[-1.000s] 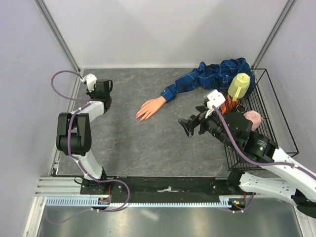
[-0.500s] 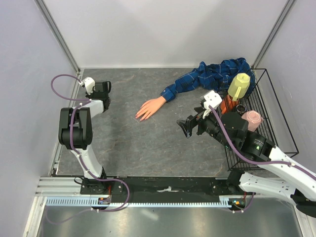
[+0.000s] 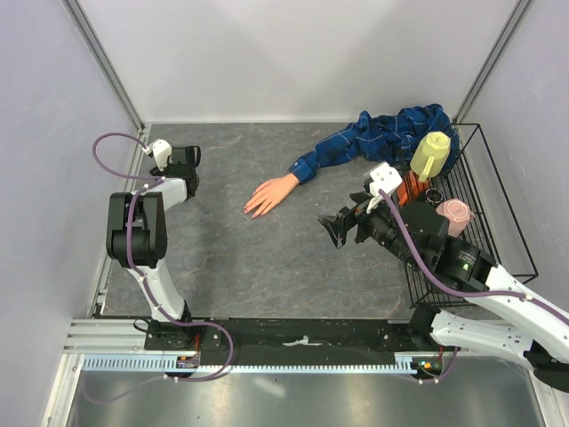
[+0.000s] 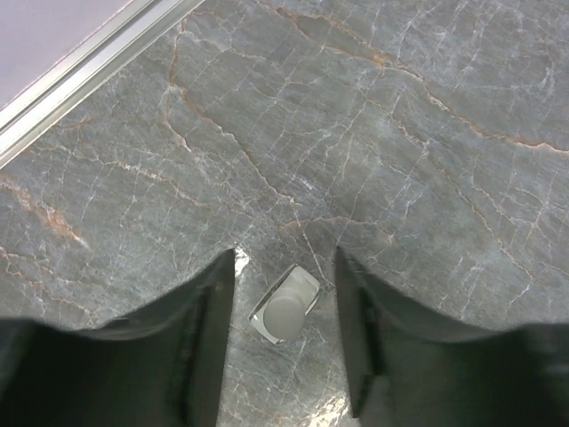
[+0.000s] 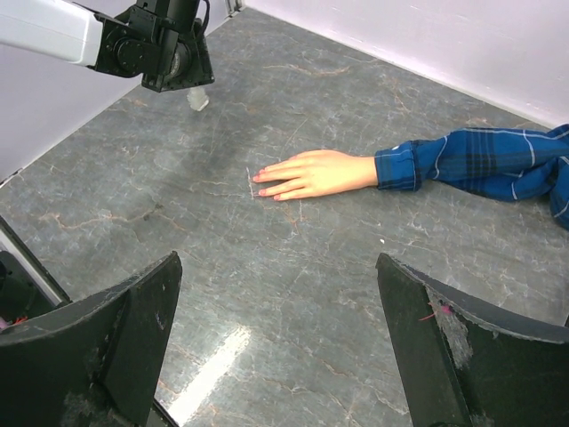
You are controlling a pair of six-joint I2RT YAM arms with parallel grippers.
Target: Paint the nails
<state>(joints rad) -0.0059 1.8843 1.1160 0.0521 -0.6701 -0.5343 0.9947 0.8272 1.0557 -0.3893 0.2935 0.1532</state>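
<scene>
Top external view: a black wire basket (image 3: 480, 191) at the right edge of the counter (image 3: 267, 267) holds one yellow-green jug (image 3: 432, 153), one pink cup (image 3: 456, 212), one dark cup (image 3: 435, 193) and something orange (image 3: 411, 187). One small clear bottle (image 4: 284, 307) with a white cap sits on the counter between the spread fingers of the left tool (image 4: 284, 258), touching neither. The right tool (image 5: 277, 262) hangs wide apart and empty, short of the single mannequin hand (image 5: 307, 173). That hand lies flat mid-counter in a blue plaid sleeve (image 3: 356, 142); its nails (image 5: 260, 182) look reddish.
</scene>
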